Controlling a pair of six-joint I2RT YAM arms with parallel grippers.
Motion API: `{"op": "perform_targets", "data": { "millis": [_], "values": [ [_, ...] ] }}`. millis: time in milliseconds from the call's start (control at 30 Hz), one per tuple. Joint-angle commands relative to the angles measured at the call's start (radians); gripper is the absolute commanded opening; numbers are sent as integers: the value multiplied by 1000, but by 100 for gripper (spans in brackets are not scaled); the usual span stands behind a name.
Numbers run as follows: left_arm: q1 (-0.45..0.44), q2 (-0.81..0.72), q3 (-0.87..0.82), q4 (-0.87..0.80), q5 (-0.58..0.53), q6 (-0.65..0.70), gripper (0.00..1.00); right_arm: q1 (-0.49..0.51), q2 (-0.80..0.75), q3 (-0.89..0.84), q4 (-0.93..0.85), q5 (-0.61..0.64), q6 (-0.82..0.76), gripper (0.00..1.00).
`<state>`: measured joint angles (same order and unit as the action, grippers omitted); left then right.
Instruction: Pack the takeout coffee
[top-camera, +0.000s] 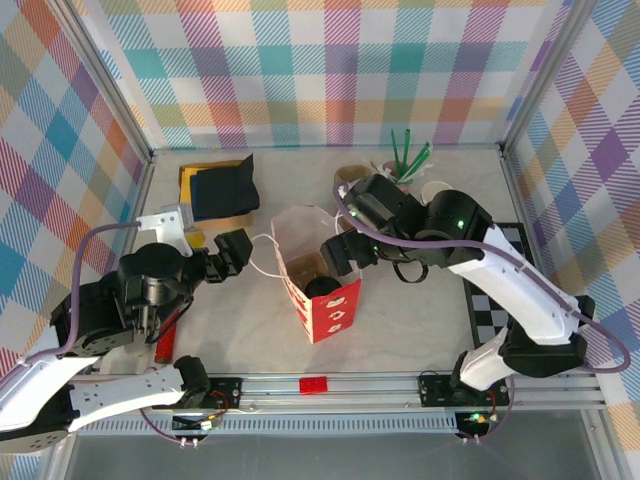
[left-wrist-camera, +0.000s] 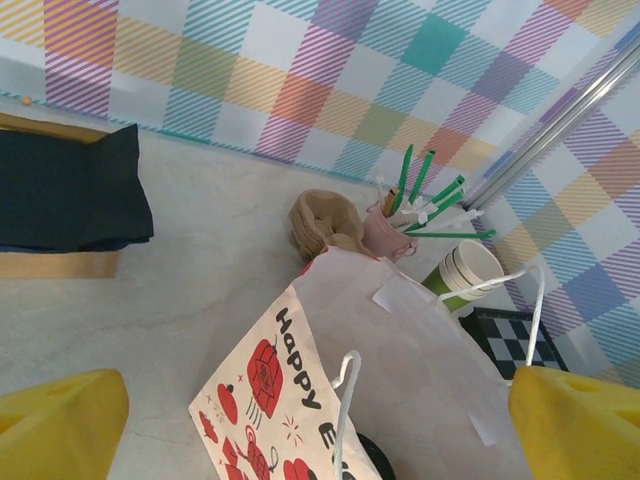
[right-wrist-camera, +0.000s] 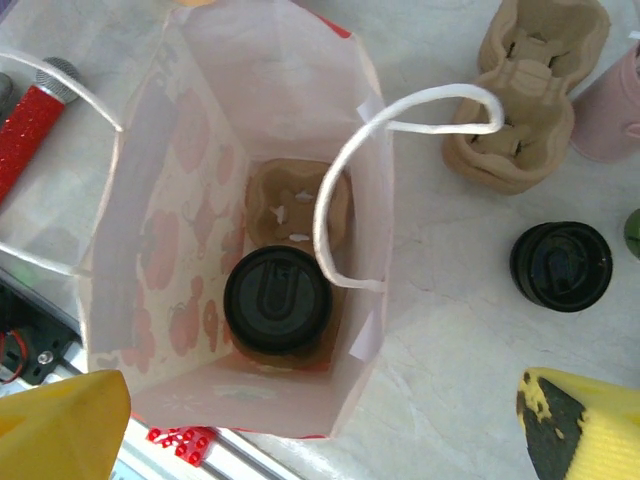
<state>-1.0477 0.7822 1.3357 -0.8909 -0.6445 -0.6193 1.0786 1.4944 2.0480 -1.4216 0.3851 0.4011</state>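
The takeout coffee (right-wrist-camera: 277, 300) stands inside the paper bag (right-wrist-camera: 150, 200), at its near end, seen from above as a round black lid. It sits in one pocket of a brown carrier insert (right-wrist-camera: 300, 195) on the bag's floor. Nearest of all, a red brick (top-camera: 313, 385) lies on the front rail, and a red glittery handle (top-camera: 165, 345) lies by the left arm. The bag stands open-mouthed on the counter (top-camera: 400, 340) a little way in from that rail, its red-printed side facing the near edge. The right tool (right-wrist-camera: 320, 400) hangs above the bag's mouth, its yellow fingers (right-wrist-camera: 60, 425) spread wide and holding nothing. Left of the bag, the left tool (top-camera: 232, 252) is level with the white cord handle (top-camera: 265, 250), near it but apart, likewise spread wide and holding nothing. On the counter right of the bag rests a second black lid (right-wrist-camera: 561, 265); whether a cup is under it I cannot tell. Farther back are a loose cup carrier (left-wrist-camera: 325, 225), a pink cup (left-wrist-camera: 385, 235) of green straws (left-wrist-camera: 420, 180) just beside it, and a stack of paper cups (left-wrist-camera: 465, 275) next to a checkered board (left-wrist-camera: 520, 340). At the far left, dark napkins (left-wrist-camera: 70, 190) lie in a wooden tray (left-wrist-camera: 50, 265) near the plaid wall (left-wrist-camera: 300, 70)
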Motion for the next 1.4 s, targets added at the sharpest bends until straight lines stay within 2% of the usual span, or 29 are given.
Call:
{"op": "perform_targets", "data": {
  "millis": [0, 300, 467, 567, 767, 833, 1000, 1167, 1267, 1367],
  "values": [
    [-6, 46, 46, -23, 1, 11, 98, -30, -28, -20, 39, -4, -40, 99],
    [11, 149, 79, -89, -10, -31, 100, -118, -17, -65, 89, -106, -82, 99],
    [59, 204, 74, -76, 75, -43, 99, -146, 21, -56, 121, -169, -106, 100],
    [83, 232, 77, -66, 123, -49, 96, -159, 54, -43, 133, -202, -116, 98],
    [109, 264, 71, -75, 161, -61, 78, -174, 125, -7, 135, -228, -127, 92],
    [119, 269, 61, -77, 174, -66, 71, -179, 138, -4, 136, -223, -124, 83],
    [141, 258, 38, -63, 190, -68, 53, -184, 148, 1, 130, -226, -119, 52],
    [174, 265, 31, -61, 223, -65, 34, -184, 133, -2, 125, -216, -114, 39],
    [195, 270, 25, -51, 244, -60, 25, -186, 126, -7, 125, -206, -114, 26],
    [220, 277, 22, -35, 271, -48, 17, -186, 127, -7, 117, -206, -117, 8]
  ]
}}
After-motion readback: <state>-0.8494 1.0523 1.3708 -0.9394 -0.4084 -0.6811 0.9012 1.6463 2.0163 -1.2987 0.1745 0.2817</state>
